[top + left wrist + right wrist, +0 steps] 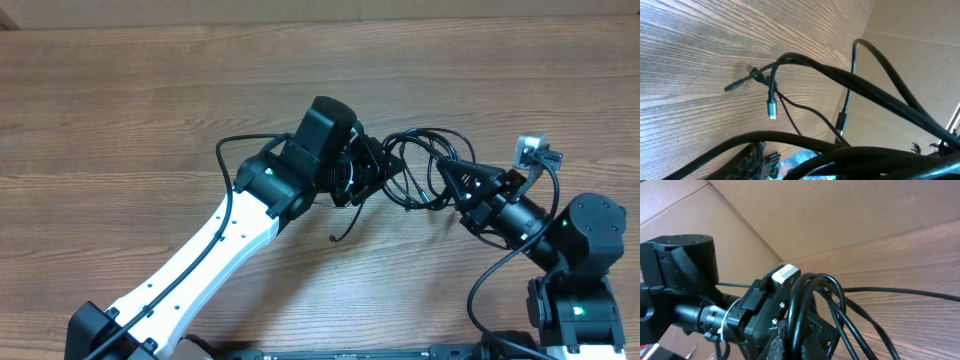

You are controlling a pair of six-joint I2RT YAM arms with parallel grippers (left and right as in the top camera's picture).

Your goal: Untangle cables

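The cables (425, 160) are a bundle of thin black loops held off the wooden table between my two grippers. My left gripper (372, 170) is closing around the bundle's left side and my right gripper (450, 178) grips its right side. In the left wrist view the cords (880, 95) cross close over the left gripper (805, 162). A silver plug (771, 109) and a black plug (841, 121) dangle above the wood. In the right wrist view the loops (840, 305) run between the right gripper's fingers (800, 342). One loose end (340, 232) trails onto the table.
The wooden table (150, 90) stretches left and back. A brown cardboard wall (840, 220) stands behind it and also shows in the left wrist view (920, 30). The left arm's black wrist (755, 305) sits close to the right gripper.
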